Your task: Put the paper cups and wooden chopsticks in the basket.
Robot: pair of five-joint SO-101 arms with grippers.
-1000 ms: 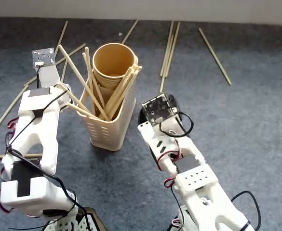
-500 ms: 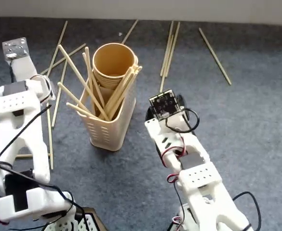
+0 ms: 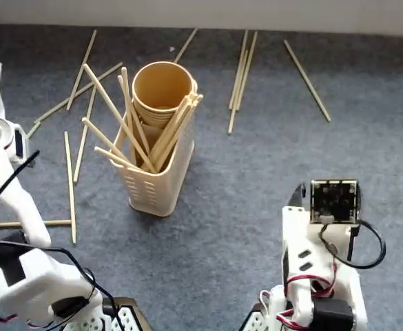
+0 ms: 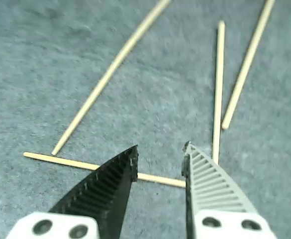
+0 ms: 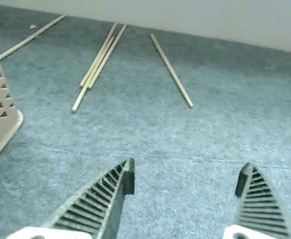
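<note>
the cream basket (image 3: 153,185) stands upright on the grey carpet (image 3: 256,172) near the middle of the scene. stacked paper cups (image 3: 161,88) sit in its far end, mouths up. standing chopsticks (image 3: 115,118) lean out of the basket, some fanning to the far left and others resting against the cups and pointing far right. the left chopsticks (image 3: 69,179) lie flat on the carpet left of the basket, most with their long axes running near to far or slanting toward the far right. the left arm (image 3: 8,200) is at the left edge, close to them. the left gripper (image 4: 160,149) hangs over the carpet with its jaws apart and nothing between them. a crossing chopstick (image 4: 70,162) lies on the carpet beneath the tips, its length spanning the gap from one jaw to the other, and three more sticks lie beyond. the right arm (image 3: 318,262) sits at the near right, well apart from the basket. the right gripper (image 5: 187,165) is wide open and holds nothing. beyond it lie a far group (image 5: 101,59) of three sticks side by side and a lone chopstick (image 5: 170,69), all pointing roughly near to far.
</note>
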